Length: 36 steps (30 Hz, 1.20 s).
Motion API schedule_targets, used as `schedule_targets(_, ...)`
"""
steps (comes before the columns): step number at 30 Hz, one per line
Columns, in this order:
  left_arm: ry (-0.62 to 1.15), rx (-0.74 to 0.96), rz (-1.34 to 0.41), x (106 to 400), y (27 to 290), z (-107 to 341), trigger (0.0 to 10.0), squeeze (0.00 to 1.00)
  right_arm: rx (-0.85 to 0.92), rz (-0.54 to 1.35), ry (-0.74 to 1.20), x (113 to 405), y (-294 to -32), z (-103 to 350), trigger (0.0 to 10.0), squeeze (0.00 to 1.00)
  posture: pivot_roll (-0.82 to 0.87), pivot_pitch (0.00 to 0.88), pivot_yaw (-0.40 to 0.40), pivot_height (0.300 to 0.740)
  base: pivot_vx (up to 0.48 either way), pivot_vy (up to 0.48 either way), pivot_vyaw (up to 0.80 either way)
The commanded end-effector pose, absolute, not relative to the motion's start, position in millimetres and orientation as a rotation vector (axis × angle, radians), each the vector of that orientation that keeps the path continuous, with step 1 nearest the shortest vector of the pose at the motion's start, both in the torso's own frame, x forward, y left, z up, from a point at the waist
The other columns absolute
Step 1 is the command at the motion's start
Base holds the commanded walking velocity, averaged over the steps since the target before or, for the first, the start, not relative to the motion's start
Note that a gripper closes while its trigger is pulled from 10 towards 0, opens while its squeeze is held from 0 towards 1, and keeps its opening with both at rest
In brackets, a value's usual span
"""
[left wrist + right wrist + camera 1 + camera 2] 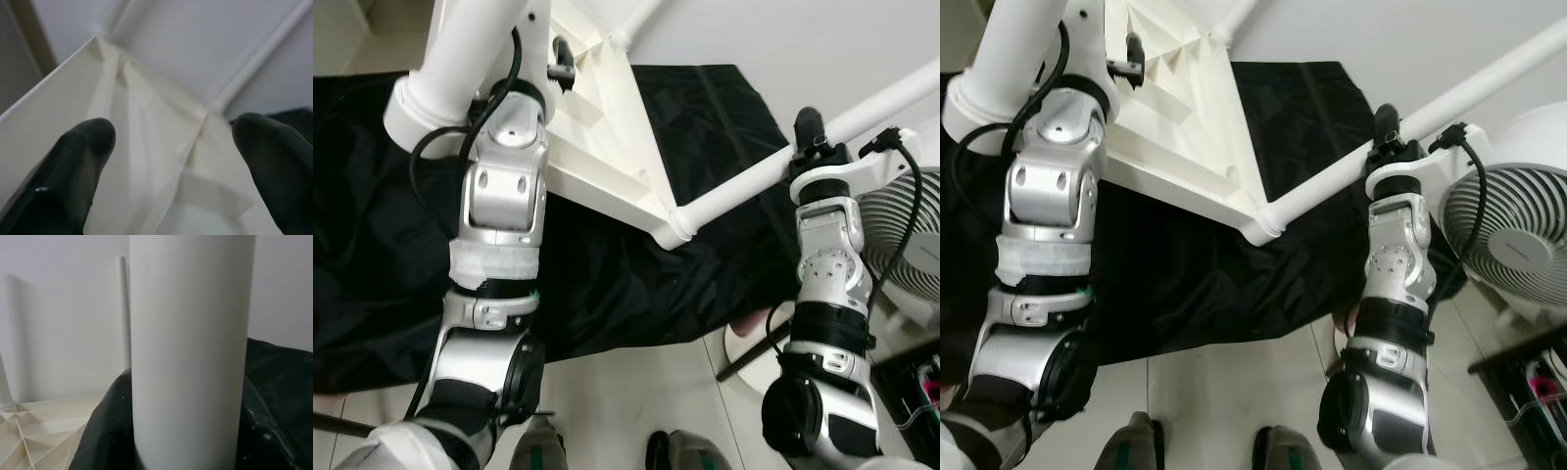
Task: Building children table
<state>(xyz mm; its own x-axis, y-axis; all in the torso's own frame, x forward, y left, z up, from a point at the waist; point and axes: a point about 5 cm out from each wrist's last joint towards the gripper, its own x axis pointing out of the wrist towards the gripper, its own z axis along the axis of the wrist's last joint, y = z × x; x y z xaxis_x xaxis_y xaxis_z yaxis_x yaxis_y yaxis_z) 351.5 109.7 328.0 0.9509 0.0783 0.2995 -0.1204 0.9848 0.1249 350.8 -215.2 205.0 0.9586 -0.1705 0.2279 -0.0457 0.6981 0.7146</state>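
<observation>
Pale floor tiles are showing at the robot's feet, and a wide black crinkled plastic sheet (636,294) is lying spread over a work table, probably to keep the furniture parts from scuffing. Lying upside down on that sheet is the white plastic children's table top (607,147), its ribbed underside facing up so the sockets are reachable. White round tube legs are standing out from it: a thick-looking one (460,69) near the left arm, and a long one (783,157) running from the corner socket (674,227) out toward the right.

The right gripper (808,132) is sitting against that long leg; in the right wrist view the tube (190,352) is looming close against the camera, but the fingers themselves are hidden, so I cannot tell whether they are clasping it. Judging by the pose, this arm is steadying or pressing the leg into its socket.

The left gripper (171,161) is hovering over the ribbed underside with its black fingers (73,161) spread wide and holding nothing, likely ready to brace the top.

A white round floor fan (1513,230) is standing just beside the right arm, near enough to snag its cable.
</observation>
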Motion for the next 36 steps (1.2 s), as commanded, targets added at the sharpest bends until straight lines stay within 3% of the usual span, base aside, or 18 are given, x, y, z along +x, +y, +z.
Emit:
schedule_targets(1,-0.309,0.058,0.306,350,128,332,10.0,0.00,0.934,-0.274,0.157,333,-207,91,0.0,0.00,0.03,0.185,0.088,0.740,0.000,0.000,0.00)
schedule_targets(7,-0.272,0.000,0.056,352,80,332,10.0,0.00,1.009,-0.054,0.315,344,-151,80,0.0,0.00,0.03,0.204,0.092,0.740,0.000,0.000,0.00)
schedule_targets(8,-0.272,0.000,0.056,352,80,332,10.0,0.00,1.009,-0.054,0.315,344,-151,80,0.0,0.00,0.03,0.204,0.092,0.740,0.000,0.000,0.00)
schedule_targets(11,-0.212,-0.008,-0.162,346,42,317,10.0,0.00,0.976,0.101,0.376,347,-117,83,0.0,0.00,0.04,0.218,0.090,0.740,0.000,0.000,0.00)
schedule_targets(18,-0.173,0.012,-0.261,337,26,305,10.0,0.00,0.976,0.177,0.401,348,-105,84,0.0,0.00,0.03,0.233,0.082,0.740,0.000,0.000,0.00)
schedule_targets(19,-0.162,0.022,-0.303,333,21,299,10.0,0.00,0.957,0.219,0.409,350,-102,86,6.1,0.00,0.03,0.234,0.079,0.740,0.000,0.000,0.00)
schedule_targets(21,-0.162,0.022,-0.303,333,21,299,10.0,0.00,0.957,0.219,0.409,350,-102,86,6.1,0.00,0.03,0.234,0.079,0.740,0.000,0.000,0.00)
schedule_targets(22,-0.140,0.033,-0.321,330,20,291,10.0,0.00,0.934,0.266,0.420,352,-98,88,10.0,0.00,0.02,0.237,0.076,0.740,0.000,0.000,0.00)
schedule_targets(36,0.015,0.119,-0.265,327,29,249,10.0,0.00,0.761,0.486,0.389,352,-84,107,10.0,0.00,0.02,0.250,0.027,0.740,0.000,0.000,0.00)
